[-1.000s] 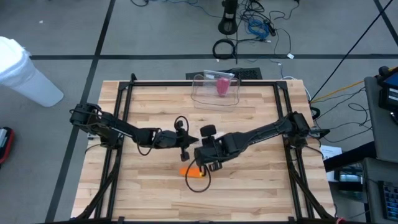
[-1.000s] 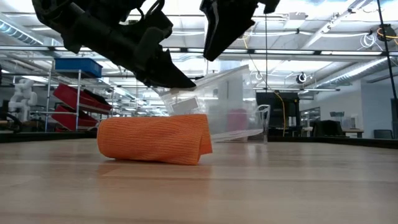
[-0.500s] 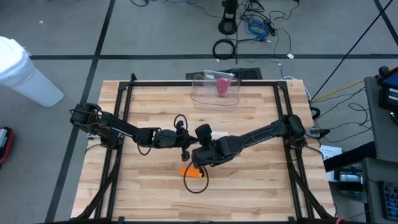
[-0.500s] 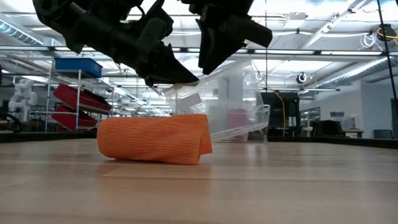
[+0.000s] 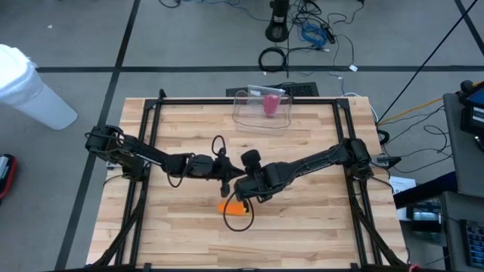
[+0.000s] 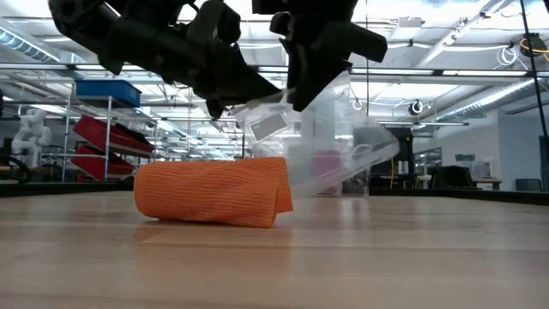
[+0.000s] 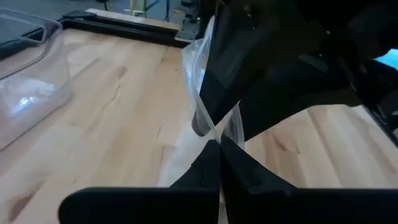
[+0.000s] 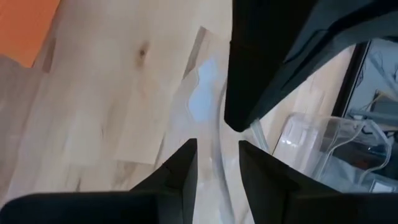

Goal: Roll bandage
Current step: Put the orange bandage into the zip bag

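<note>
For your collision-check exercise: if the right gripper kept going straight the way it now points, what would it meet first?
Probably the clear plastic bag lying between the right gripper fingers, then the wooden table top beyond; the depth is hard to judge.

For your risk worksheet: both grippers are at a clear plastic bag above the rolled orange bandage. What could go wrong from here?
1. The left gripper pinches only a thin edge of the plastic bag; it could slip free.
2. The right gripper has its fingers apart around the film, so closing may miss it.
3. The sagging bag hangs close to the orange bandage and might nudge it.
</note>
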Robot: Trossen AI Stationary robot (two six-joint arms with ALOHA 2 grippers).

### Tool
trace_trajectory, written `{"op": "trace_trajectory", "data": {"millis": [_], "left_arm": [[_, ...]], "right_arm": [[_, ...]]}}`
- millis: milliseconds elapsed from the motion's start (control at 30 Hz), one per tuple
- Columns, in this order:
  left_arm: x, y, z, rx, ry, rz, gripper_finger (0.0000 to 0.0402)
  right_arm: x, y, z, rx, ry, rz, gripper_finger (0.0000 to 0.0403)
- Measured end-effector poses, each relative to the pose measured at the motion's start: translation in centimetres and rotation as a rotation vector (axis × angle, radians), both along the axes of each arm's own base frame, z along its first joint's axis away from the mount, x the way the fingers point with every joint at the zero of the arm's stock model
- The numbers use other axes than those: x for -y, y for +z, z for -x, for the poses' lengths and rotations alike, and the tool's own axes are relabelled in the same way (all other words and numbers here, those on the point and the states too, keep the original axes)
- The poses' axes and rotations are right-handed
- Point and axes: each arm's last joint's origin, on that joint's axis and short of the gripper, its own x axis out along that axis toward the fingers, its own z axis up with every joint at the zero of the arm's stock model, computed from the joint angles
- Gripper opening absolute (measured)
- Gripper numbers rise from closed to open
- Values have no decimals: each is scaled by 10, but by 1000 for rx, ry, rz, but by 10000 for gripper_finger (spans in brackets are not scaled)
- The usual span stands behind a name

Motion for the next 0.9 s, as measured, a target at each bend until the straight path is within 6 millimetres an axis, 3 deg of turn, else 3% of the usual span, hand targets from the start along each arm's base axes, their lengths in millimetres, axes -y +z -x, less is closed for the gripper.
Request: {"op": "trace_trajectory", "data": {"millis": [167,333,600,733,900], "left_arm": [[-2,0,0,2,-30,38,0],[-13,-2,1,23,6,66,0],[-32,-12,10,1,214,-9,0],[-23,-9,10,29,261,-98,0],[-5,-7,13,30,327,-232,0]], "right_arm": [[0,0,0,21,-45,-12,88],[-1,0,1,25,-72,-35,10],[-8,-2,3,10,-76,-103,1],[-5,-5,2,-9,-83,-188,0],[-1,-23,3,-32,-103,-254,0]]}}
